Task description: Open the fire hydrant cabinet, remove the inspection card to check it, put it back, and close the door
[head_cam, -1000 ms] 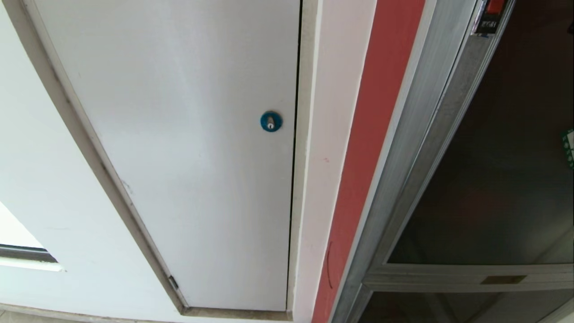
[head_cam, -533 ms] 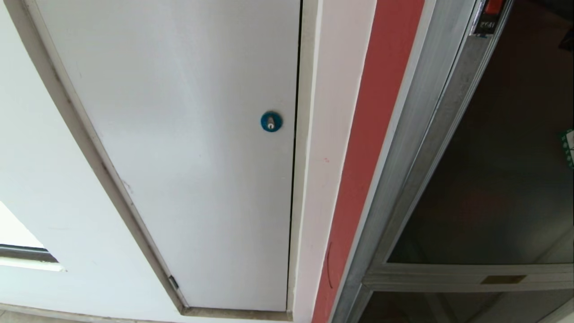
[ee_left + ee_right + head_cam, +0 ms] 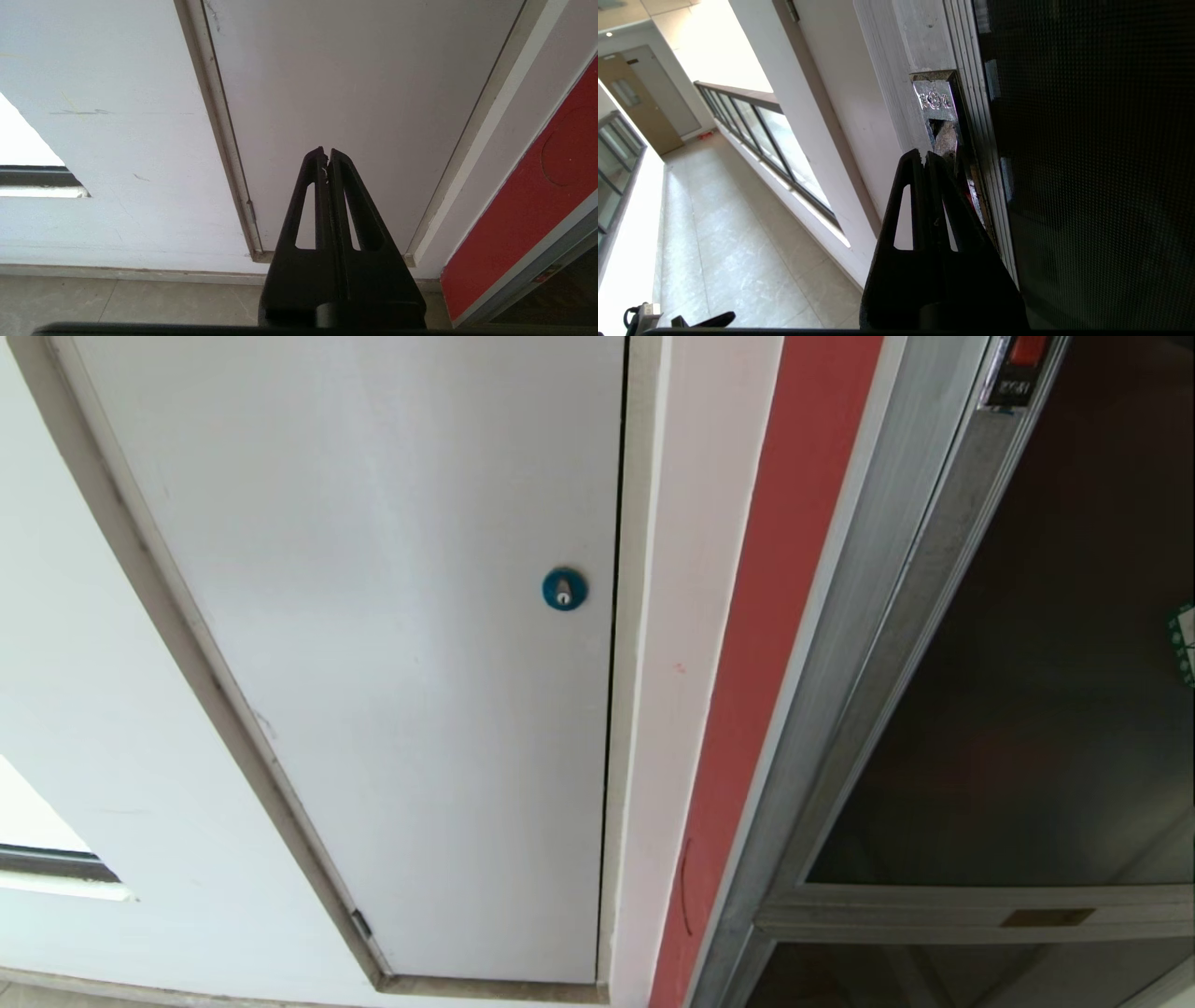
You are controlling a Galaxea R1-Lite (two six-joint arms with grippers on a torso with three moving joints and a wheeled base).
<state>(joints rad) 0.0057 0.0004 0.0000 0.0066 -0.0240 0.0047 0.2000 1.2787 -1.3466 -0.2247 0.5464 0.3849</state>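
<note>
With tips pressed together, right pincer (image 3: 924, 158) clenched empty at door (image 3: 1087, 163) latch (image 3: 941, 116); left pincer (image 3: 326, 156) clenched, parked.

A plain white panel (image 3: 392, 644) filled most of the head view, set in a grey-beige frame (image 3: 187, 644). A round blue lock (image 3: 564, 589) with a silver keyhole sat near the panel's right edge. White wall (image 3: 84, 784) ran off to the left. Down low, pale floor tiles (image 3: 131, 303) met the foot of that wall. Out along the corridor, a glass railing (image 3: 756, 130) with a dark top rail lined the tiled walkway (image 3: 714, 242), and a brown door (image 3: 640, 107) stood at the far end.
</note>
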